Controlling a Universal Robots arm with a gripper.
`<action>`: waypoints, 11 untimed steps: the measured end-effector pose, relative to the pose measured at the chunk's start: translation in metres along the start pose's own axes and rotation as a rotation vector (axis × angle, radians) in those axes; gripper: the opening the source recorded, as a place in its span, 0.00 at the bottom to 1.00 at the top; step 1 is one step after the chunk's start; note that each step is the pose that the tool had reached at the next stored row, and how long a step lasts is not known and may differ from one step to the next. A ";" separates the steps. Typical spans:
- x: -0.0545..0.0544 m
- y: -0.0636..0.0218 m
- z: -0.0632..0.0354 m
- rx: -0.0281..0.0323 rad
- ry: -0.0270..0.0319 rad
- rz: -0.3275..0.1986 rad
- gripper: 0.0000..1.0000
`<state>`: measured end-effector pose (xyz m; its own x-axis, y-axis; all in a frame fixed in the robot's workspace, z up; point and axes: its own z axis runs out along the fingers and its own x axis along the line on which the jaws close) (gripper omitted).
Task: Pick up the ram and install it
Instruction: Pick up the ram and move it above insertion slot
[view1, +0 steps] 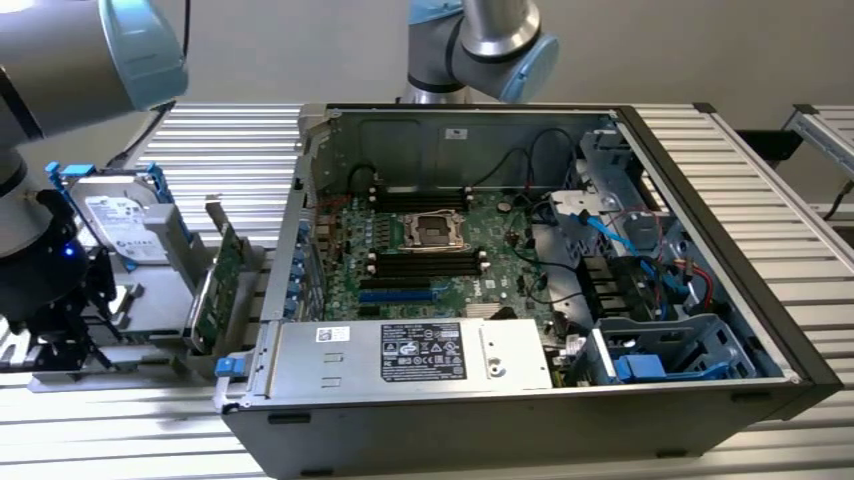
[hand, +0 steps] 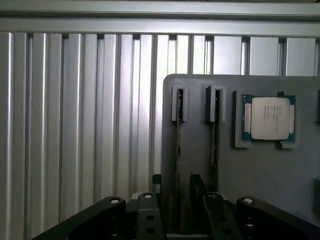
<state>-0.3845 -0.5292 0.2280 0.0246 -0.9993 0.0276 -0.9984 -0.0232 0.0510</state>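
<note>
Ribbed aluminium table (hand: 75, 125), exterior view's lower left: black gripper (hand: 181, 220), jaws apart, straddles thin green ram stick (hand: 178, 150) slotted in grey holder (hand: 260, 185). Risk: off-centre closing may jam it

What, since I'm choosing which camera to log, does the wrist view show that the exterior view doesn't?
Wrist view: the processor in its recess and the ram standing edge-on in a slot. Exterior view: the open computer case, motherboard, hard drive and expansion card. Both: the slatted table, the grey holder and the gripper.
</note>
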 end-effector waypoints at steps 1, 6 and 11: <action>0.000 0.0001 0.0018 0.0001 -0.0002 -0.004 0.36; 0.002 0.0004 0.0110 0.0009 -0.0040 -0.024 0.36; 0.002 0.0014 0.0204 0.0020 -0.0125 -0.037 0.36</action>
<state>-0.3868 -0.5319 0.2079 0.0612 -0.9980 0.0132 -0.9969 -0.0605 0.0498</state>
